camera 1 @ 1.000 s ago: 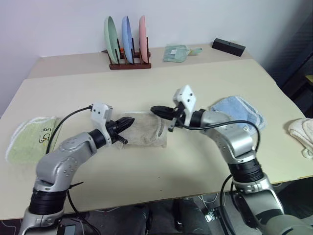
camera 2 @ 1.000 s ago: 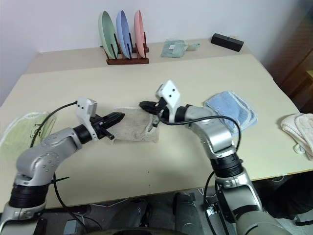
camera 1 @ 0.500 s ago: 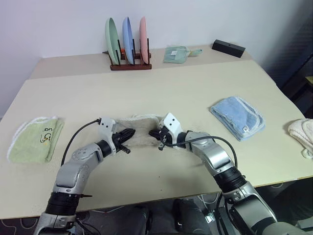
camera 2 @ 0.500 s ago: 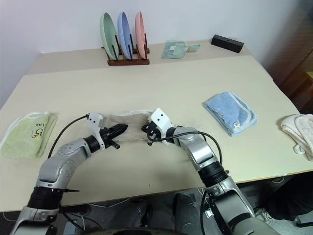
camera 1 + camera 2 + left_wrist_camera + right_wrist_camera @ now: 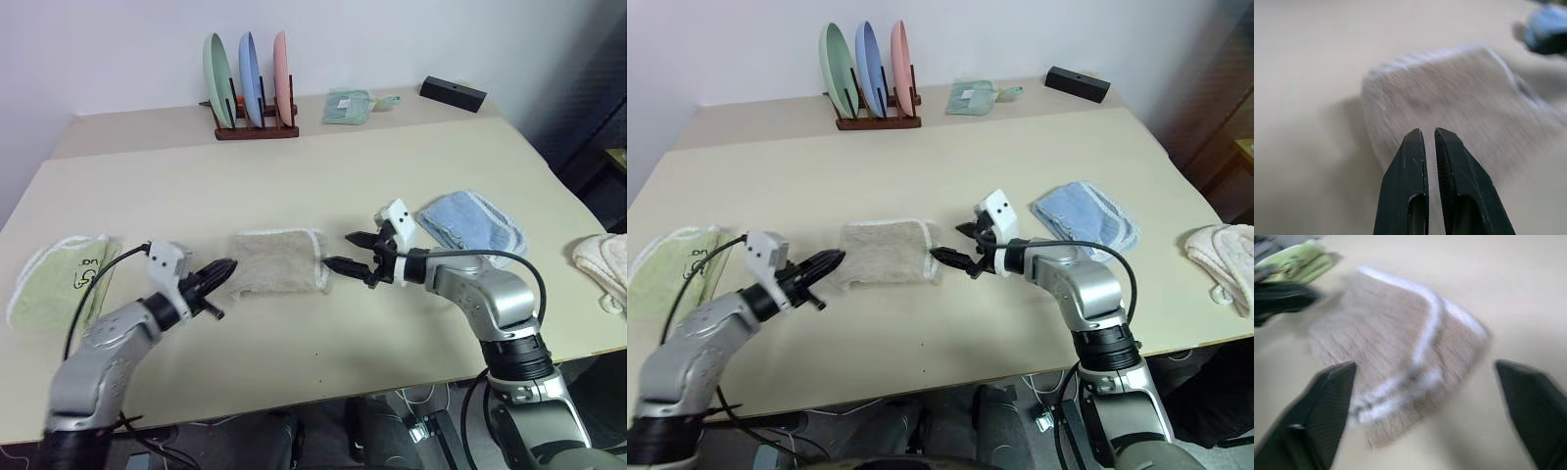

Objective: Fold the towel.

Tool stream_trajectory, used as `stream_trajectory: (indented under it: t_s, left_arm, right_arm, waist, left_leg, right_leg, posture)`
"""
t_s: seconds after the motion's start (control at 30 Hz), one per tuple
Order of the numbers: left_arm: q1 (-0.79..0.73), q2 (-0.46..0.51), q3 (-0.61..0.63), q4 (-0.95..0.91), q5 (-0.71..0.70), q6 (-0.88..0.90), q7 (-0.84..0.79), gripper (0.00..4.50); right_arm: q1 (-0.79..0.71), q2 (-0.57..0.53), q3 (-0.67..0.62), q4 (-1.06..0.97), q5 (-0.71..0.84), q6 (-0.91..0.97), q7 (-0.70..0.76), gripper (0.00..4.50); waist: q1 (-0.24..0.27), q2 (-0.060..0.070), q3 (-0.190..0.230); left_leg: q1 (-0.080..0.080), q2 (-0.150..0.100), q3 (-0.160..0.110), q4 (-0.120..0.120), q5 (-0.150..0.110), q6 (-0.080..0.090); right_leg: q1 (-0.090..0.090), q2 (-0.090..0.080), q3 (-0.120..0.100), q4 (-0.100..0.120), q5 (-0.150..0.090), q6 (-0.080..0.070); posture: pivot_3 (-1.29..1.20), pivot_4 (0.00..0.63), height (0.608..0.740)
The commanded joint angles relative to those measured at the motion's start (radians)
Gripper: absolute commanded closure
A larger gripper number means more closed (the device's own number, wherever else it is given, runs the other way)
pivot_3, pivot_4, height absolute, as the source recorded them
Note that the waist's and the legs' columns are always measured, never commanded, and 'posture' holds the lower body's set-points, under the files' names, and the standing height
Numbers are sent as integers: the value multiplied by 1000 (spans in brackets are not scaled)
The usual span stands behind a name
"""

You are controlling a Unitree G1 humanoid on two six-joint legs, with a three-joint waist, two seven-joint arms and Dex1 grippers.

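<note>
A light green towel (image 5: pixel 59 282) is seen at the table's (image 5: pixel 392 157) nine o'clock edge. Just right of it, the left gripper (image 5: pixel 223 267) is held with its fingers pressed almost together, nothing between them, its tips just off the nine o'clock edge of the towel (image 5: pixel 279 260). The towel is laid folded and flat at the table's centre. At its three o'clock side, the right gripper (image 5: pixel 345 251) is spread wide, empty, tips near the white-piped edge. A light blue towel (image 5: pixel 470 223) is found further toward three o'clock.
</note>
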Motion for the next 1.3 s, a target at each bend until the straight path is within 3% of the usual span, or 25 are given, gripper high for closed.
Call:
stream_trajectory:
  t_s: [0.03, 0.23, 0.47, 0.57, 0.8, 0.83, 0.93, 1.03, 1.17, 1.23, 1.3]
  left_arm:
    - [16, 24, 55, -70, -33, 0, -17, 4144]
    - [57, 53, 34, -159, -79, 48, -55, 4144]
    - [45, 59, 10, -188, -65, 47, -54, 4144]
    - [33, 58, 0, -187, -65, 53, -45, 4144]
    - [49, 51, -14, -196, -56, 44, -35, 4144]
    - [52, 49, -16, -199, -55, 43, -34, 4144]
    - [51, 43, -25, -199, -51, 40, -31, 4144]
    - [25, 40, -52, -184, -44, 38, -39, 4144]
    - [-13, 37, -75, -156, -46, 38, -52, 4144]
    - [-113, 24, -144, -76, -28, 27, -90, 4144]
    - [-165, 15, -178, -29, -15, 16, -116, 4144]
  right_arm:
    - [-22, 66, -84, -19, 89, 155, -79, 48]
    - [-46, 188, -122, 18, 123, 254, -175, 48]
    - [-93, 314, -114, 152, 96, 213, -252, 48]
    - [-109, 345, -118, 183, 102, 192, -266, 833]
    - [-110, 367, -158, 148, 142, 212, -294, 4200]
    - [-107, 366, -163, 139, 148, 215, -296, 4435]
    - [-124, 345, -224, 81, 199, 201, -293, 4435]
    - [-195, 266, -404, 39, 266, 150, -338, 4435]
    - [-225, 178, -533, 47, 283, 127, -427, 4435]
    - [-215, 56, -724, 19, 306, 142, -524, 4435]
    - [-203, 10, -822, 1, 336, 166, -597, 4435]
  waist:
    - [3, 0, 0]
    - [-3, 1, 0]
    - [-4, 1, 0]
    - [-4, 1, 0]
    - [-6, 1, 0]
    - [-6, 1, 0]
    - [-3, 1, 1]
    - [1, 2, 1]
    - [-2, 2, 1]
    - [6, 3, 1]
    - [16, 3, 1]
  left_leg:
    - [0, 0, 0, 0, 0, 0]
    - [0, 0, 0, 0, 0, 1]
    - [1, 0, 0, 0, 0, 1]
    - [1, 0, 0, 0, 0, 1]
    - [1, 0, 0, 0, 0, 1]
    - [1, 0, 0, 0, 0, 1]
    - [1, 0, 0, 0, 0, 1]
    - [0, -1, 0, 1, 0, 1]
    - [1, -1, 0, 0, 0, 1]
    - [0, -1, -1, -1, 0, 1]
    - [-1, -1, -1, 1, 0, 1]
  right_leg:
    - [0, 0, 0, 0, 0, 0]
    - [0, 0, 0, 0, 0, 0]
    - [1, 0, 0, 0, 0, 0]
    - [1, 0, -1, 0, 0, 0]
    - [0, 0, -1, 0, 0, 0]
    - [0, 0, -1, 0, 0, 0]
    - [0, 0, -1, 0, 0, 0]
    - [0, 0, -1, 0, 0, 0]
    - [1, 0, -1, 0, 0, 0]
    - [1, -1, -1, 0, 0, 0]
    - [0, -1, -2, 0, 0, 0]
  posture:
    - [0, 150, 740]
    - [0, 150, 740]
    - [0, 150, 740]
    - [0, 150, 740]
    - [0, 150, 740]
    - [0, 150, 740]
    - [0, 150, 740]
    - [0, 150, 740]
    - [0, 150, 740]
    - [0, 150, 740]
    - [0, 150, 740]
